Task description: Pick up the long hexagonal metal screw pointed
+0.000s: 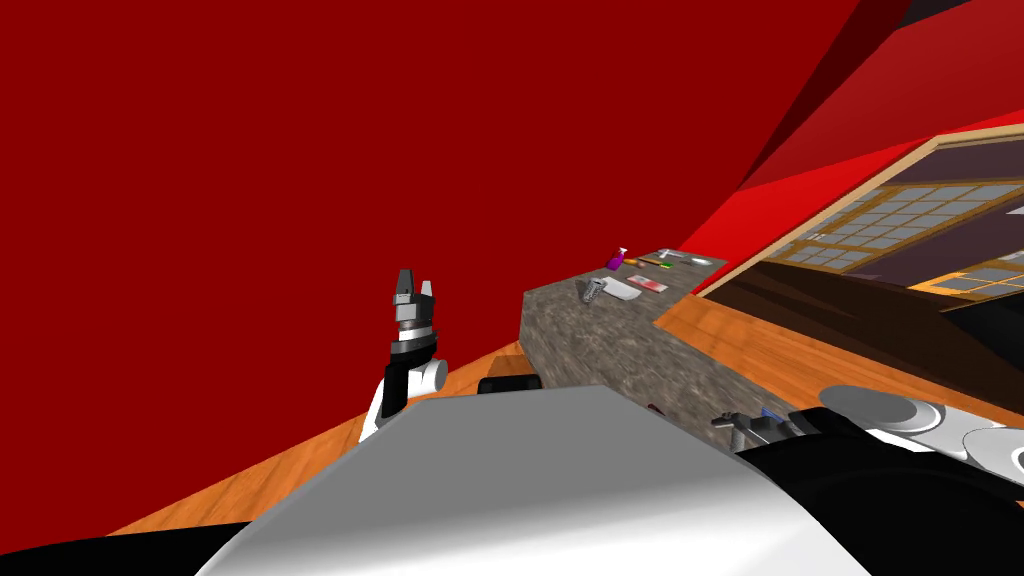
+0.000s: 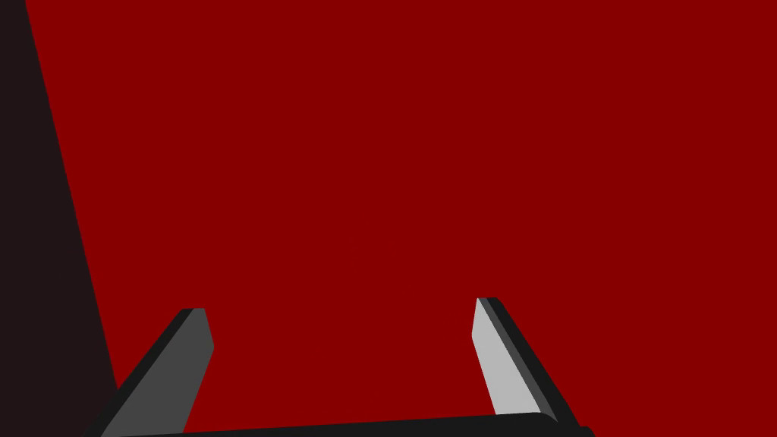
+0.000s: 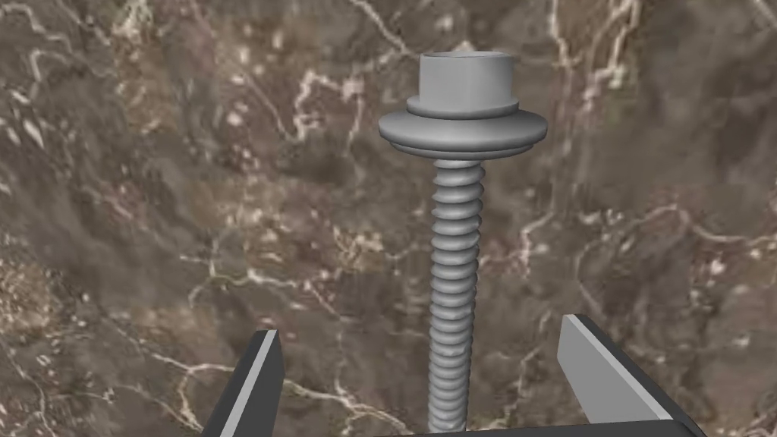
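The right hand (image 3: 421,328) hangs over a brown marbled surface (image 3: 152,190) with its two fingers spread wide. They straddle the pointed end of a long grey screw (image 3: 455,250) without touching it. The screw appears to lie on the surface, its threaded shank running straight out from between the fingers to a broad washer-like flange and a stubby head at the far end.

It looks like solid metal: rigid, light enough for a pinch, and unlikely to be damaged by one. It may roll on its round shank. The ridged thread offers the best grip, so the likeliest hold is across the shank, a little farther toward the flange. The left hand (image 1: 413,285) is raised apart from the work, its fingers also spread.
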`<state>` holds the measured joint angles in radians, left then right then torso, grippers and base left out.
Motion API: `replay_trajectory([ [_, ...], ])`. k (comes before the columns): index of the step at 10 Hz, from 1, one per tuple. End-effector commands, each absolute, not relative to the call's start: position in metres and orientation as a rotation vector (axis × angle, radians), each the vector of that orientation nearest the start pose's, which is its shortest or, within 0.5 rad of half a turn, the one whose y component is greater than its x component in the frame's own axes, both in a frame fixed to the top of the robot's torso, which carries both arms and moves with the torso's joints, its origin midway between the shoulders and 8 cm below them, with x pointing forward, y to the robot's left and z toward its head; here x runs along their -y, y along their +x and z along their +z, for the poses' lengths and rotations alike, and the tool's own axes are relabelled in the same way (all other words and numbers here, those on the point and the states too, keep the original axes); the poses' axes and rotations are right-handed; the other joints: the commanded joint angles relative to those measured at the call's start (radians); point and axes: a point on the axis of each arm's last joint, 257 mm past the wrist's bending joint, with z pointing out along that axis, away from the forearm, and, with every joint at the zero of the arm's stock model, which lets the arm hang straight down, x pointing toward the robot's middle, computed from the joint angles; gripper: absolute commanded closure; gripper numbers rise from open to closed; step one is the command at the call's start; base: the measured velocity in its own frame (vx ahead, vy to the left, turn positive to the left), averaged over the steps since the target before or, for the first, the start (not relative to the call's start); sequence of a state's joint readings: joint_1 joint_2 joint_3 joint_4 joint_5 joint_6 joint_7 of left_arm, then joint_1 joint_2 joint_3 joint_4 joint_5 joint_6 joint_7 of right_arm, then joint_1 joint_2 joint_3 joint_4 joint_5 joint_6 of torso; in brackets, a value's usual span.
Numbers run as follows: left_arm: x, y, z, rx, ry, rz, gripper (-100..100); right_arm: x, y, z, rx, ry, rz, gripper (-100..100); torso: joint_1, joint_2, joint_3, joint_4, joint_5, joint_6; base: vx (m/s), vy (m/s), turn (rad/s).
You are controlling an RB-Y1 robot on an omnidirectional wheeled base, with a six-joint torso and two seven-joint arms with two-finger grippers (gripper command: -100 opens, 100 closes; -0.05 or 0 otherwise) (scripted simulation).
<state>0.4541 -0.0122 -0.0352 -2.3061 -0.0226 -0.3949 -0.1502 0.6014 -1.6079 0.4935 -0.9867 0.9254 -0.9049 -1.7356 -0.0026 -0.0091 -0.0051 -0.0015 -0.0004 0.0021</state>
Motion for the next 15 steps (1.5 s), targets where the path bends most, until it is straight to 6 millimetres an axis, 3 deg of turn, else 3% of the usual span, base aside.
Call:
replay_trajectory([
  [1,-0.263,0.361,0.031,-0.680,-0.627,-1.192,0,0.689,-0.016,-0.336,-2.734,1.799,-0.163,-100,0.000,0.000,0.000,0.000,0.000,0.000,0.134,-0.009,-0.153],
  [4,-0.263,0.361,0.031,-0.680,-0.627,-1.192,0,0.687,-0.019,-0.339,-2.753,1.771,-0.164,-100,0.005,0.004,0.002,0.001,0.001,0.000,0.065,0.034,-0.133],
  [5,-0.263,0.361,0.031,-0.680,-0.627,-1.192,0,0.687,-0.019,-0.339,-2.754,1.766,-0.165,100,0.004,0.007,0.004,0.001,0.001,-0.001,0.005,0.005,0.008],
  [9,-0.263,0.361,0.031,-0.680,-0.627,-1.192,0,0.687,-0.019,-0.339,-2.754,1.766,-0.164,100,0.001,0.009,0.005,0.002,0.000,0.000,0.000,0.000,0.000],
  [10,-0.263,0.361,0.031,-0.680,-0.627,-1.192,0,0.687,-0.019,-0.339,-2.754,1.766,-0.164,0,0.001,0.009,0.005,0.002,0.000,0.000,0.000,0.000,0.000],
  [11,-0.263,0.361,0.031,-0.680,-0.627,-1.192,0,0.689,-0.016,-0.336,-2.734,1.799,-0.163,100,0.001,0.009,0.005,0.002,0.000,0.000,-0.043,-0.028,0.208],
  [15,-0.263,0.361,0.031,-0.680,-0.626,-1.192,0,0.696,-0.008,-0.326,-2.677,1.889,-0.157,100,0.001,0.016,0.009,0.003,0.000,-0.001,-0.124,-0.005,0.197],
])
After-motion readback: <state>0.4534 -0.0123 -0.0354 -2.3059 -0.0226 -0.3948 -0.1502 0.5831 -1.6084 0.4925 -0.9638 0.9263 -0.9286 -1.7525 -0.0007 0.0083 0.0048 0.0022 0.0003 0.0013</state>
